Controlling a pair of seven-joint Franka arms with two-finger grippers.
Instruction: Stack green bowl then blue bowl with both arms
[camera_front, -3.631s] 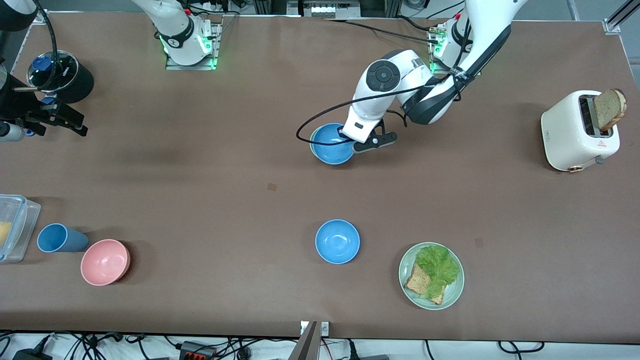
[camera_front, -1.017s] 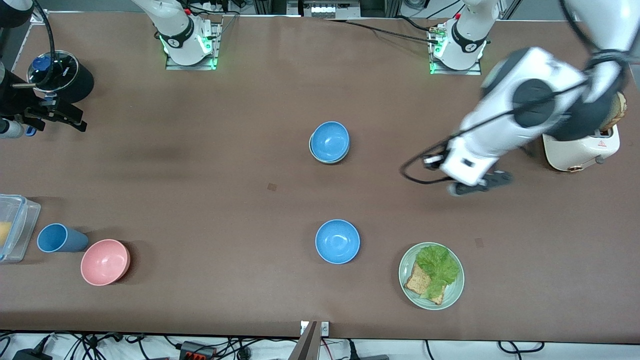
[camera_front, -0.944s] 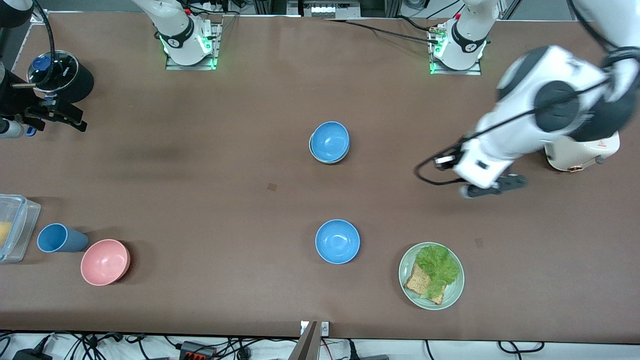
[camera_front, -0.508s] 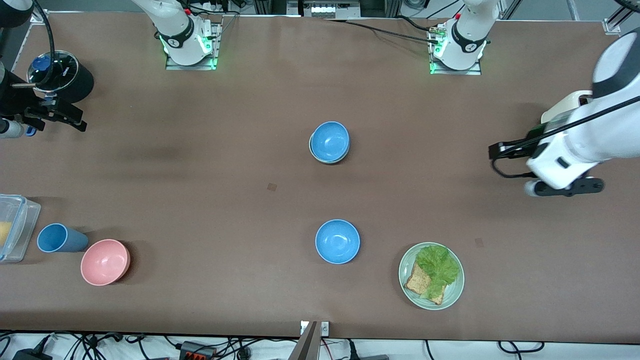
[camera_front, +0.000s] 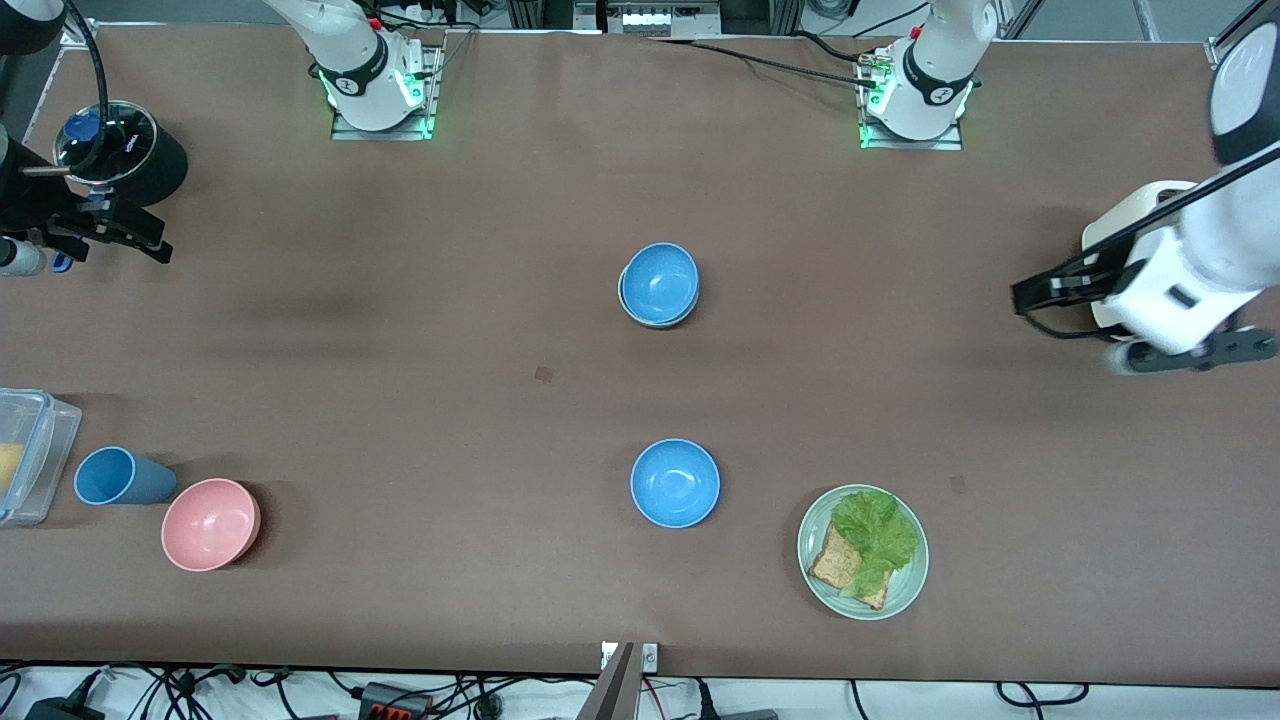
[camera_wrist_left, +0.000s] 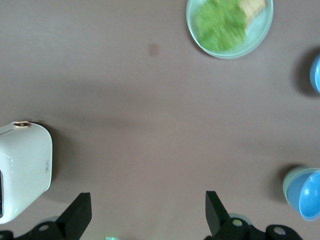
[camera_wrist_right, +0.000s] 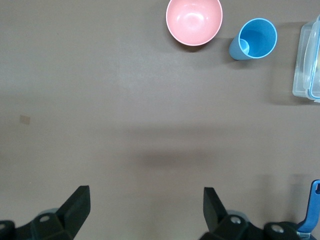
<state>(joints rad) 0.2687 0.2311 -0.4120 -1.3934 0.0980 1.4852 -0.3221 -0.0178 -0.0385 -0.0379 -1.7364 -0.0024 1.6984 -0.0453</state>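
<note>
A blue bowl (camera_front: 659, 283) sits nested in the green bowl (camera_front: 624, 302) at mid-table; only the green rim shows under it. The stack also shows in the left wrist view, blue bowl (camera_wrist_left: 311, 196) in green bowl (camera_wrist_left: 288, 181). A second blue bowl (camera_front: 675, 483) stands alone nearer the front camera, its edge in the left wrist view (camera_wrist_left: 316, 74). My left gripper (camera_front: 1190, 357) hangs open and empty over the table beside the toaster (camera_front: 1150, 265), fingers wide apart in its wrist view (camera_wrist_left: 146, 217). My right gripper (camera_front: 120, 232) waits open and empty (camera_wrist_right: 145, 212) at the right arm's end.
A pale-green plate (camera_front: 905, 590) with toast and lettuce lies near the lone blue bowl. A pink bowl (camera_front: 211, 524), a blue cup (camera_front: 118, 476) and a clear container (camera_front: 35, 450) sit at the right arm's end, with a black round device (camera_front: 130, 150) farther back.
The left gripper has let go of the blue bowl on the green bowl and swung away toward the toaster. The right arm has not moved.
</note>
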